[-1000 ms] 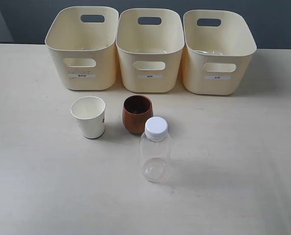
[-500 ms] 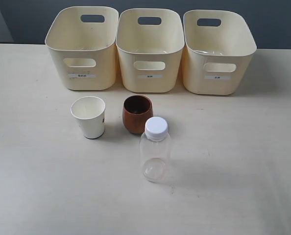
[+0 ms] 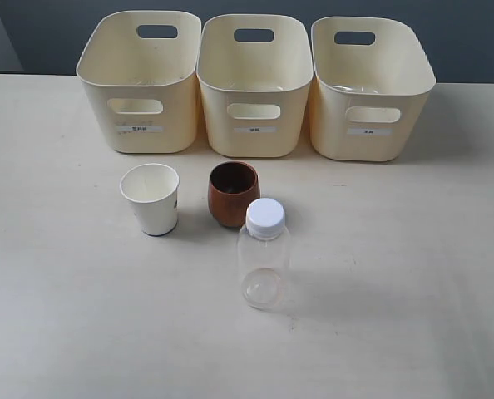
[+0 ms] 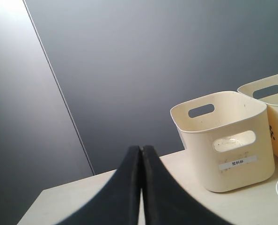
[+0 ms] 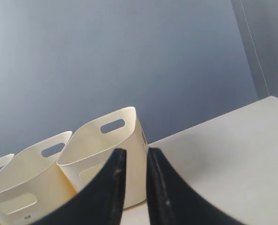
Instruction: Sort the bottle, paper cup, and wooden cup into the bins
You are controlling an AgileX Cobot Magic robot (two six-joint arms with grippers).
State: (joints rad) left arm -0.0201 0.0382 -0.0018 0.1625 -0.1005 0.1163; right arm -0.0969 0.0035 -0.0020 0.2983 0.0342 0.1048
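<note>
Since bottle (image 3: 263,266), paper cup (image 3: 151,199) and wooden cup (image 3: 234,194) all stand on the bench (image 3: 413,274), bins (image 3: 255,83) unfilled, nothing's sorted; my left pincer (image 4: 141,150) closed, right pincer (image 5: 135,152) slightly parted, both empty.

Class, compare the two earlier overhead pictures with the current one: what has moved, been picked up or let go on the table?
Nothing has visibly changed. The white paper cup, the reddish-brown wooden cup and the clear plastic bottle with a white cap stand where they were in front of the three cream plastic bins, and no gripper appears in the exterior view.
</note>
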